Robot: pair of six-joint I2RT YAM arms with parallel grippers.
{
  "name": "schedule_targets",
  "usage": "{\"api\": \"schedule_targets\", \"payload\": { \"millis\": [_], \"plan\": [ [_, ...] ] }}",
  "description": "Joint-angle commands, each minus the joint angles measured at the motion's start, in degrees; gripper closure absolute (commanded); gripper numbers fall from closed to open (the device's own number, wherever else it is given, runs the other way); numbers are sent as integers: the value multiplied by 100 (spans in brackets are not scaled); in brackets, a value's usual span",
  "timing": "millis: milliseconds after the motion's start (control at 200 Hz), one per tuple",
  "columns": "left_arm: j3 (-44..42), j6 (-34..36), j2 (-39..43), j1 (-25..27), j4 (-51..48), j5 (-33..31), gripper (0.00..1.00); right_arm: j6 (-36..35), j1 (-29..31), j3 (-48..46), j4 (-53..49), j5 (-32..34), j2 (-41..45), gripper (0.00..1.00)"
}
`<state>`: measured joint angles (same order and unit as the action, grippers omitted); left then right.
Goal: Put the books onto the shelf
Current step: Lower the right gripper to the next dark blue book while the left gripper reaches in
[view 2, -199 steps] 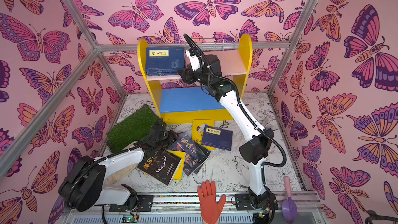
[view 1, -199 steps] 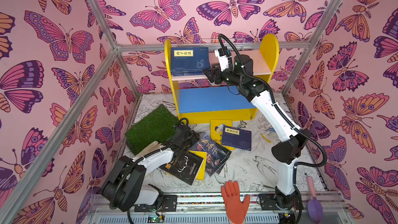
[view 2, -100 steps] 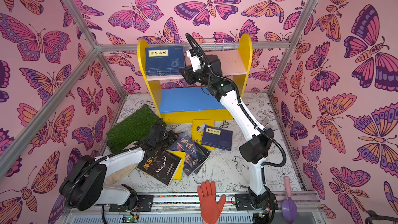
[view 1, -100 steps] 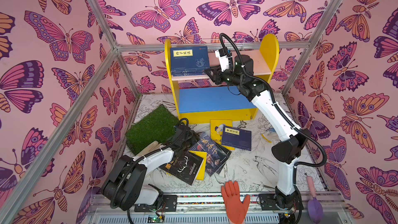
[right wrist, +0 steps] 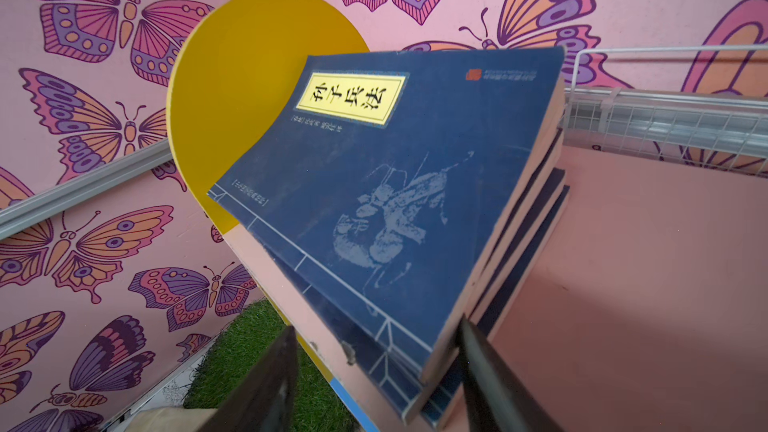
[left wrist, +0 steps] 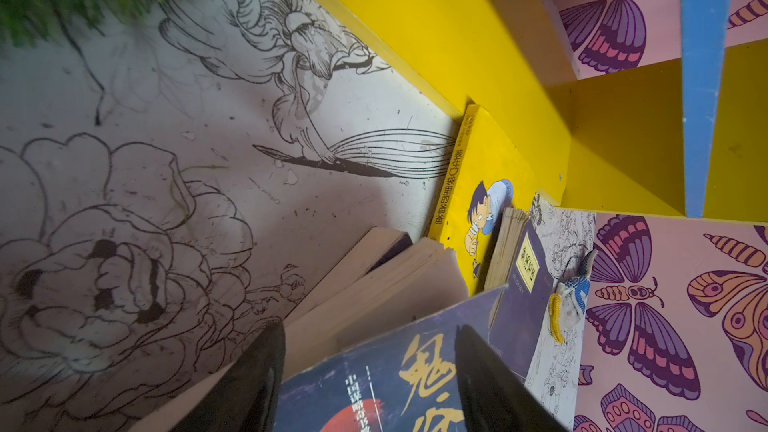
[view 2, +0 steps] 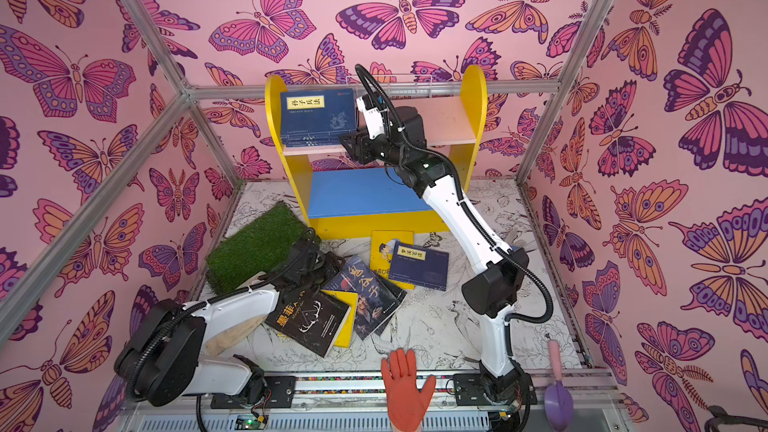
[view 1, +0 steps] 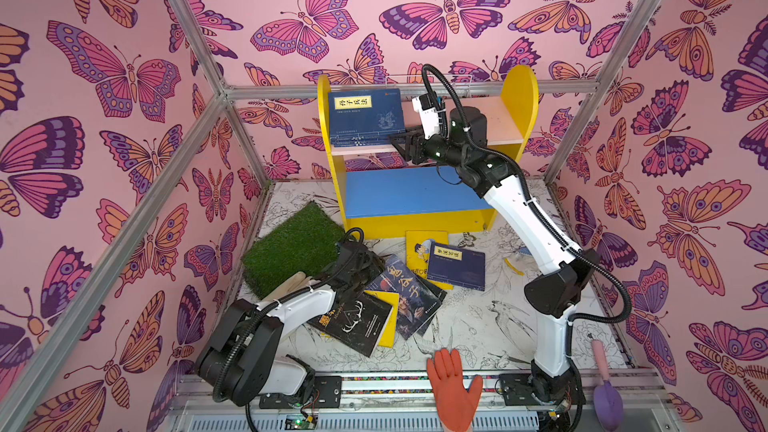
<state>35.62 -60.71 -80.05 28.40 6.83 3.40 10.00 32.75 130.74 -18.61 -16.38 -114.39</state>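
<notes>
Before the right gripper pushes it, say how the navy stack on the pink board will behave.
Staggered and lying flat, the navy stack would probably shear, books sliding apart. Paperback covers likely flex. At the pink board's front edge, it could tip off.

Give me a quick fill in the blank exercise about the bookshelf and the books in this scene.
1. The stack of navy books lies on the shelf board coloured ____.
2. The blue lower board holds ____ books.
3. On the table, a navy book overlaps a cartoon-boy book whose cover is ____.
Missing words: pink, no, yellow.
</notes>
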Motion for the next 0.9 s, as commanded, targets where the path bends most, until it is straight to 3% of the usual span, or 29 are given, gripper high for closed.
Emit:
{"api": "schedule_targets", "payload": {
  "millis": [0,180,366,621,691,896],
  "plan": [
    [-83,99,112,-37,-123,-58,33,-306,5,-354,-59,663,330,32],
    [-39,350,150,-3,-168,-161,32,-643,0,-1491,573,1611,1483,27],
    [622,1110,-220,351,-447,-298,31,-234,-74,-4050,1183,2277,3380,25],
    [2122,2098,-1581,871,-625,411,28,1542,-768,-7247,210,2298,4997,26],
    [2514,2218,-1996,960,-688,675,25,2085,-1098,-8075,249,1889,5248,26],
    [3287,2401,-2846,1178,-1040,871,24,2860,-1835,-9514,522,1221,5099,28]
  ]
}}
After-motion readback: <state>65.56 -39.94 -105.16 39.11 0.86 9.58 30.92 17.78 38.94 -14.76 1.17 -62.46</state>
